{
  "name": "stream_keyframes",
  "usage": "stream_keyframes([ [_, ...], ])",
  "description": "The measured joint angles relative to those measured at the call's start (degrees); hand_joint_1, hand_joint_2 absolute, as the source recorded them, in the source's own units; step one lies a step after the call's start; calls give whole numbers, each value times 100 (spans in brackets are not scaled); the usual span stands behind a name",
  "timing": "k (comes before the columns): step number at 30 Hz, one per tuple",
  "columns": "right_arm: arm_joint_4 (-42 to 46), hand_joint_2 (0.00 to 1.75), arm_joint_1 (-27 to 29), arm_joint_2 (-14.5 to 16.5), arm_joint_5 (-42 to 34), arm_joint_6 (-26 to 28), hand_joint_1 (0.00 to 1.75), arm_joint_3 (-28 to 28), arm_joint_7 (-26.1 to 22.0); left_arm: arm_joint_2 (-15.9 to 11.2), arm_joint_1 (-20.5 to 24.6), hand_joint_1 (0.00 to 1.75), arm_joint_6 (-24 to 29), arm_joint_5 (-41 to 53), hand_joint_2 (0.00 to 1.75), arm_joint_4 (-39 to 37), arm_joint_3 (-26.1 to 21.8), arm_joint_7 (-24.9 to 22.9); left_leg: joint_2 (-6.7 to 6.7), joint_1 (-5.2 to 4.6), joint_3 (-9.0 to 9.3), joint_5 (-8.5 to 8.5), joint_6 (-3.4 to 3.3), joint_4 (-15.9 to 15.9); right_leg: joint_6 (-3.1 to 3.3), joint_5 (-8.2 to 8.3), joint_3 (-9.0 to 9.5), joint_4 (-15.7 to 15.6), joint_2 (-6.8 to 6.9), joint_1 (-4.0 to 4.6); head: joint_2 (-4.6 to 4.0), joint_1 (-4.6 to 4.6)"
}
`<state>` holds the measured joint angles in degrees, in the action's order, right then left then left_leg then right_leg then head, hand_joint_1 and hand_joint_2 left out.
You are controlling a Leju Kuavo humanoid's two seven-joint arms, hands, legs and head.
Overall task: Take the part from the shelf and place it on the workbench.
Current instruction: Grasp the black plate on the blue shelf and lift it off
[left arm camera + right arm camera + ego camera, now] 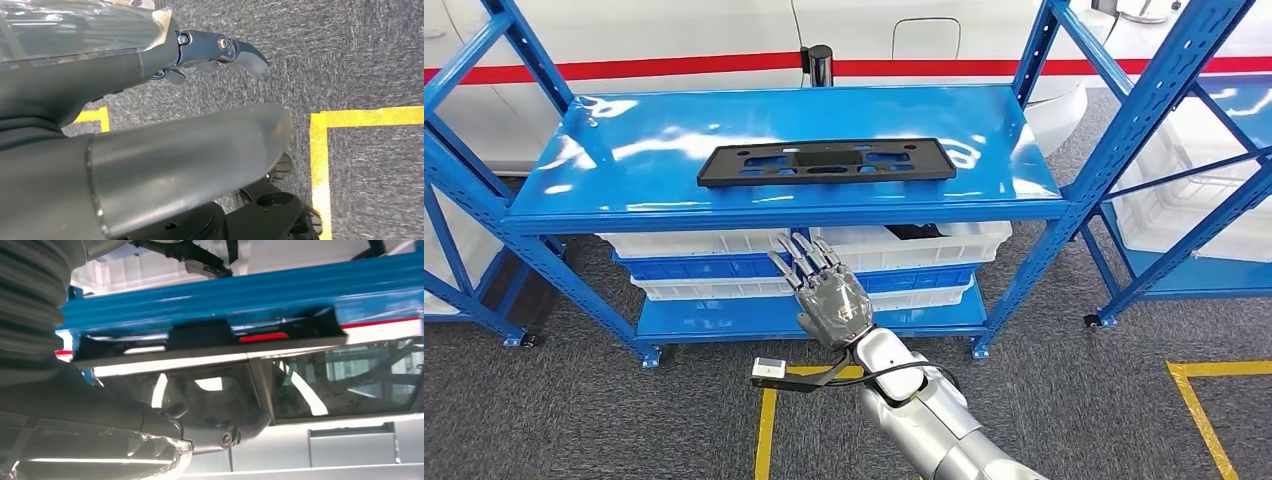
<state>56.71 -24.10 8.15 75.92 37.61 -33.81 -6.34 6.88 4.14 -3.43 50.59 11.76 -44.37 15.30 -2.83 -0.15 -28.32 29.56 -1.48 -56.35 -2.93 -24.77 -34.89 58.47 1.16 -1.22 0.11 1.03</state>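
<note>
Head view: flat black part [826,161] with cut-outs, lying lengthwise on the top board of the blue shelf [1024,190], near the board's middle, slightly toward the front edge. Right hand [826,295] at 6 o'clock from the part, below the shelf's front edge, raised with fingers spread wide and pointing toward 11 o'clock, holding nothing, well apart from the part. White bins [694,243] and a blue bin stacked on the lower level behind the hand. Yellow floor tape [766,430] on grey carpet at 6 o'clock.

Left wrist view: left hand [150,125] hanging over grey carpet and yellow tape, thick thumb and a dark finger extended, nothing between them.

Right wrist view: black part [210,335] seen edge-on along the blue shelf board, beyond the right hand's dark fingers [150,415]; no contact with the part.
</note>
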Motion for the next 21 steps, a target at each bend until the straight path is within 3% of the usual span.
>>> stream_keyframes([
  [3, 20, 175, 20, -4, 6, -7, 0, 16, 4, -2, 8, 0, 0, 17, 0, 1, 0, 1, -10, 20, -6, 43, 62, -6, 137, -37, 12, -38, -64, 15, 0, -10],
  [5, 56, 175, 17, 2, 24, -22, 0, 32, 11, -2, 16, 0, 0, 29, 0, 1, 1, 7, 90, 60, -107, 185, 124, -230, 209, -62, 47, -46, -109, -6, 0, -15],
  [8, 88, 175, 21, 15, 56, -74, 0, 40, 17, 2, 15, 0, -1, 41, 0, 0, 2, 11, 237, 84, -723, 581, 190, -1317, 306, -108, 103, -48, -154, 6, 0, -21],
  [9, 88, 175, 25, 15, 63, -93, 0, 43, 17, 3, 11, 0, -1, 42, 0, 0, 2, 11, 241, 85, -938, 621, 195, -1609, 325, -121, 119, -48, -174, 17, 0, -20],
  [10, 89, 175, 29, 16, 67, -110, 0, 44, 17, 2, 8, 0, -1, 43, 0, 0, 2, 11, 242, 85, -1068, 542, 187, -1701, 338, -136, 140, -48, -197, 28, 0, -20],
  [11, 92, 175, 31, 18, 69, -121, 0, 46, 17, 2, 6, 0, 0, 43, 0, 0, 2, 11, 243, 85, -1082, 346, 166, -1562, 347, -151, 167, -47, -221, 38, 0, -20],
  [13, 108, 175, 29, 28, 70, -136, 0, 47, 17, -4, 8, 0, 0, 45, 0, 0, 2, 10, 274, 80, -856, -166, 94, -844, 344, -183, 231, -51, -267, 50, 0, -18],
  [14, 120, 175, 25, 35, 71, -140, 0, 48, 17, -7, 11, 0, 0, 46, 0, 0, 2, 10, 294, 68, -722, -322, 61, -507, 333, -197, 246, -52, -285, 64, 0, -16],
  [16, 139, 175, 23, 50, 72, -146, 0, 50, 17, -10, 22, 0, 1, 48, 0, 0, 2, 5, 322, 36, -598, -366, 21, -196, 287, -216, 238, -59, -306, 73, 0, -14],
  [19, 187, 175, 31, 67, 73, -149, 0, 54, 16, 2, 29, 0, 4, 49, 0, 0, 2, -2, 308, 35, -520, -376, -33, -74, 192, -241, 212, -52, -292, 84, 0, -11],
  [21, 239, 175, 29, 71, 72, -148, 0, 59, 14, 12, 29, 0, 12, 49, 0, 0, -1, -2, 288, 63, -419, -417, -81, 26, 173, -387, 57, 266, -239, 102, 0, -6],
])
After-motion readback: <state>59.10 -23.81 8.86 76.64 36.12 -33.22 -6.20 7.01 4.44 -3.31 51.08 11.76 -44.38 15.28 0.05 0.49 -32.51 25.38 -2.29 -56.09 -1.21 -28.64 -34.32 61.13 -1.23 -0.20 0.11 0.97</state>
